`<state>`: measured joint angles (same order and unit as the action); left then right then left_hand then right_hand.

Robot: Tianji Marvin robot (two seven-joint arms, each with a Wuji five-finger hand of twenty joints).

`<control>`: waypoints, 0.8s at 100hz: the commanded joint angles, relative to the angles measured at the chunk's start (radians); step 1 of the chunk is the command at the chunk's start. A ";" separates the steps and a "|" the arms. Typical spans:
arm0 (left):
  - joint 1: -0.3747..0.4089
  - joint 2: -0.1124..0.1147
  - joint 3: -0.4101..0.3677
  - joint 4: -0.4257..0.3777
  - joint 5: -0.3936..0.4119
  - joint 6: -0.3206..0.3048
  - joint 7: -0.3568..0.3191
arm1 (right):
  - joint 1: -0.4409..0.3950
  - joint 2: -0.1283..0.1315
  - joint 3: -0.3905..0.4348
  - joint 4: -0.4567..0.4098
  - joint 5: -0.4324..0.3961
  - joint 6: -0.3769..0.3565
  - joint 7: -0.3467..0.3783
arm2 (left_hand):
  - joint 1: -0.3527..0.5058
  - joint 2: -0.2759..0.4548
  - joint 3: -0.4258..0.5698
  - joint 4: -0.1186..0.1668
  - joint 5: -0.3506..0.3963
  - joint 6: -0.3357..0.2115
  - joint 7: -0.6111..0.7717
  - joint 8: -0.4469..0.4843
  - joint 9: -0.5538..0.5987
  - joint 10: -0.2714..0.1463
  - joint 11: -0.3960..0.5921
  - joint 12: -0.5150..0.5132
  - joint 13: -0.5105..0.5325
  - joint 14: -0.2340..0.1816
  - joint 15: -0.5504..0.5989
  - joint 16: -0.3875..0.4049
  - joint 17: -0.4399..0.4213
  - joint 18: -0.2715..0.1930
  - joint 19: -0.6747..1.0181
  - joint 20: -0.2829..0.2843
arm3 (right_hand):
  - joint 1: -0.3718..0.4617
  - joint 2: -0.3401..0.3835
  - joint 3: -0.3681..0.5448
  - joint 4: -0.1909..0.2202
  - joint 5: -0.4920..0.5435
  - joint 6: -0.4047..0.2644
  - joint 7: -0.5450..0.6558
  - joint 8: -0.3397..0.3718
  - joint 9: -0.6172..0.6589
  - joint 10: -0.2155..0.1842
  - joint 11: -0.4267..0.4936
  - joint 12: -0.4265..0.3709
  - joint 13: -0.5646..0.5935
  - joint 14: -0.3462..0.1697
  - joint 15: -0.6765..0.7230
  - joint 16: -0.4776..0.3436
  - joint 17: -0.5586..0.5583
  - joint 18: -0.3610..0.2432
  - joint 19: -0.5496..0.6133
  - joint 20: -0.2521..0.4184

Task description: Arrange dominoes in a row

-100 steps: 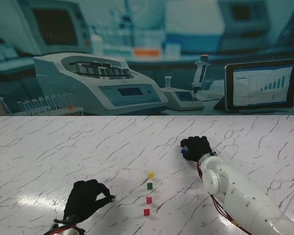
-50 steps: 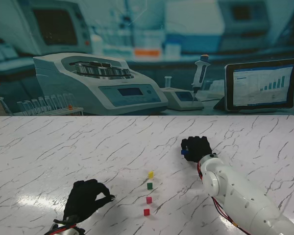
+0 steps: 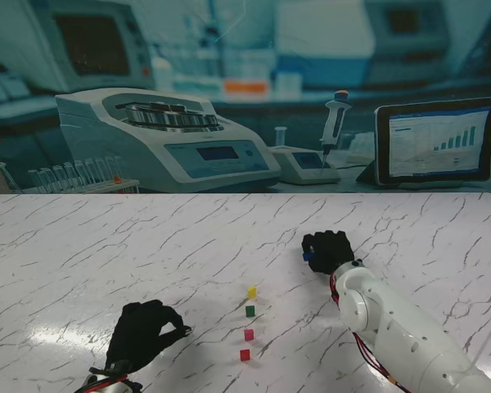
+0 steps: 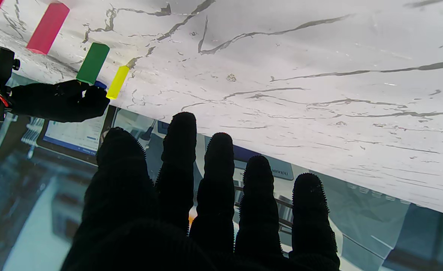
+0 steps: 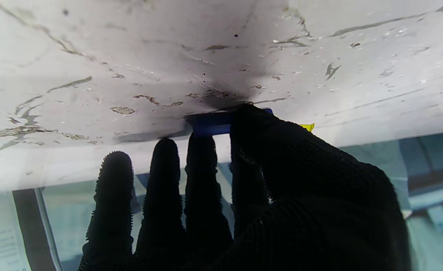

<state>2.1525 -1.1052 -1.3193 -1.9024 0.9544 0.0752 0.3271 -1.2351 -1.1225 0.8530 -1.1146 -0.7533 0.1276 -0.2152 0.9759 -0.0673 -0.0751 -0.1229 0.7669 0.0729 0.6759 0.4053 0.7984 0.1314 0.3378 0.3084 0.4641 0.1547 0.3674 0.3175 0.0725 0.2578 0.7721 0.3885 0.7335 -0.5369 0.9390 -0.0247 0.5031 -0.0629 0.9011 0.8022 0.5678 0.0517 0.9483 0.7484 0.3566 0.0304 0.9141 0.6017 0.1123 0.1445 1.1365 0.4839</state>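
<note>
Fingers of my right hand [image 3: 327, 250] pinch the blue domino [image 5: 210, 124] at the table [image 3: 82, 262], beyond the yellow domino [image 3: 251, 291] heading the row; my left hand [image 3: 143, 332] rests spread, empty.

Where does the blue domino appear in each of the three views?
Stand view: blue domino at the right robot hand, farther from me than the yellow domino.
Left wrist view: a blue sliver by that robot hand, next to the yellow domino.
Right wrist view: blue bar at the fingertips.
Shared landmark: the yellow domino.
</note>
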 commanded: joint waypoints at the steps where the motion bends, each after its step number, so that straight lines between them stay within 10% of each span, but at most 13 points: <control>1: 0.006 -0.006 0.003 0.002 -0.006 -0.026 -0.009 | -0.046 0.000 -0.015 0.026 0.002 -0.002 0.031 | 0.043 0.021 -0.006 -0.018 0.018 -0.031 0.012 -0.016 0.020 -0.018 0.018 0.012 0.005 -0.021 0.020 0.012 -0.009 0.005 0.029 0.022 | 0.080 -0.059 -0.019 -0.077 0.053 -0.099 0.282 0.121 0.056 -0.010 0.029 0.014 0.035 0.010 0.023 0.009 -0.003 -0.032 0.023 -0.003; 80: 0.002 -0.005 0.006 0.008 -0.005 -0.021 -0.010 | -0.103 0.007 0.063 -0.062 -0.037 -0.017 0.018 | 0.143 0.021 -0.025 -0.037 0.013 -0.031 0.024 -0.042 0.019 -0.018 0.019 0.009 0.005 -0.022 0.023 0.011 -0.008 0.003 0.029 0.022 | 0.055 -0.083 -0.004 -0.102 0.095 -0.151 0.429 0.198 -0.075 0.013 0.077 0.091 -0.031 0.034 0.016 0.024 -0.074 -0.017 0.021 -0.016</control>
<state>2.1494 -1.1055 -1.3166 -1.8975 0.9528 0.0761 0.3263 -1.3126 -1.1102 0.9249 -1.1921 -0.7876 0.1117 -0.1967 1.0691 -0.0672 -0.0851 -0.1221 0.7669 0.0723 0.6880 0.3826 0.7984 0.1314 0.3382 0.3084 0.4641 0.1545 0.3753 0.3175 0.0725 0.2578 0.7723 0.3888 0.7360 -0.5984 0.9506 -0.0767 0.5016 -0.1020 0.9687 0.9265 0.5370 0.0576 1.0045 0.8250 0.3581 0.0506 0.9135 0.6112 0.0591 0.1445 1.1365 0.4823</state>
